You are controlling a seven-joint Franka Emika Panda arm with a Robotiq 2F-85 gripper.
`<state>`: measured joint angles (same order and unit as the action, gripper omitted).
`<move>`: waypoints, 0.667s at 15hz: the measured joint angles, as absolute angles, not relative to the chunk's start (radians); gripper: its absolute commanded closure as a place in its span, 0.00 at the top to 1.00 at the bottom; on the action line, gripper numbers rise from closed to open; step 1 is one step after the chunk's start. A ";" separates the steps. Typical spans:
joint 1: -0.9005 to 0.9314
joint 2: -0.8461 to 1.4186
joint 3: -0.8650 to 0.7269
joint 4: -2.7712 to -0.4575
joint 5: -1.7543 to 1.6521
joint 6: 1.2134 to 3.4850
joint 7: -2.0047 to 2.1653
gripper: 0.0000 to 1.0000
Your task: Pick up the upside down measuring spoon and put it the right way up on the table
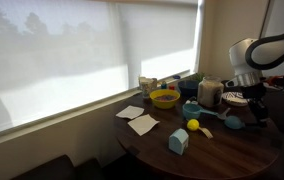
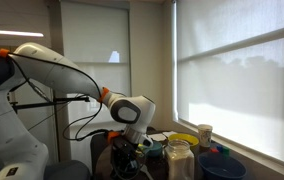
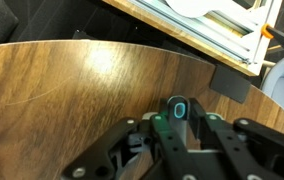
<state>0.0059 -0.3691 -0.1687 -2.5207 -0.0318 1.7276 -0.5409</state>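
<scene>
In the wrist view my gripper (image 3: 180,126) is shut on the teal-blue measuring spoon (image 3: 179,108). The spoon's handle end, with its oval hole, stands between the two fingers, and the bowl is hidden. The round dark brown wooden table (image 3: 62,90) lies close below. In an exterior view the gripper (image 1: 248,106) hangs over the far right part of the table (image 1: 222,152). In an exterior view the gripper (image 2: 128,160) is low to the left of a glass jar, and the spoon cannot be made out there.
On the table stand a yellow bowl (image 1: 164,98), a yellow ball (image 1: 193,125), a pale blue house-shaped block (image 1: 178,141), a teal container (image 1: 191,108) and white napkins (image 1: 142,124). A glass jar (image 2: 179,158) stands near the gripper. A white rack (image 3: 222,25) lies beyond the table edge.
</scene>
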 measured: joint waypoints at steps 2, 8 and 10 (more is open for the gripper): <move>0.006 -0.369 -0.160 -2.521 -0.058 1.728 -0.537 0.06; 0.007 -0.404 -0.075 -2.519 -0.244 1.728 -0.425 0.06; 0.015 -0.426 -0.038 -2.520 -0.296 1.728 -0.387 0.06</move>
